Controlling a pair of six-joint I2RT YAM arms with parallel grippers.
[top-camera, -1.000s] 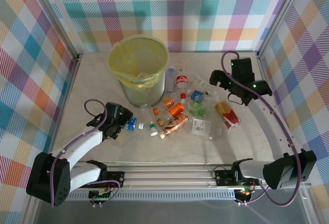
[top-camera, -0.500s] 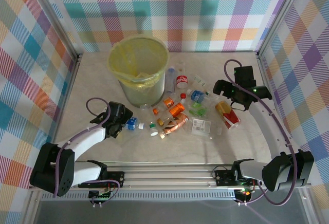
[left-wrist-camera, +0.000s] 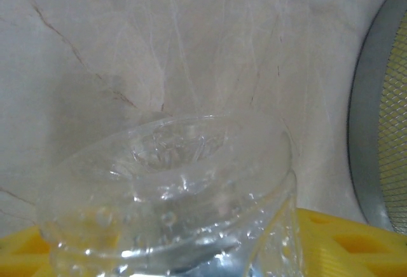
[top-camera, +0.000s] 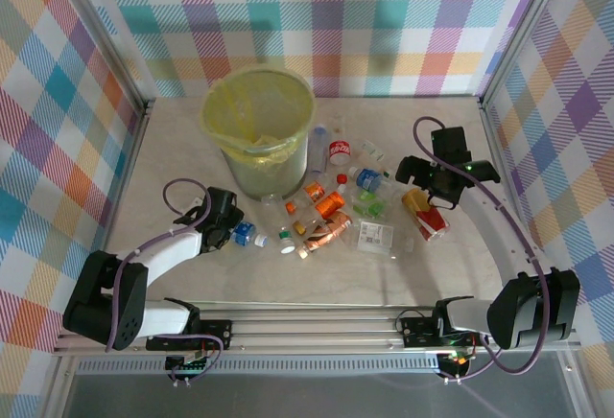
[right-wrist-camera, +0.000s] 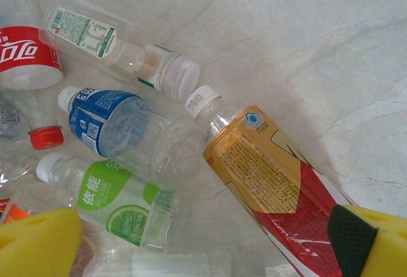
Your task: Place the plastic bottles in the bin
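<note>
The crushed clear plastic bottles point(top-camera: 331, 205) lie on the pale marble table point(top-camera: 168, 161) beside the tall round translucent bin point(top-camera: 251, 176); what its yellow bag point(top-camera: 223, 121) holds we cannot tell. The left gripper point(top-camera: 234, 234) has its pads point(left-wrist-camera: 346, 242) either side of a clear bottle point(left-wrist-camera: 172, 182), and we cannot tell whether it grasps it. The right gripper point(top-camera: 423, 197) gapes above a gold-and-red-labelled bottle point(top-camera: 431, 220).
</note>
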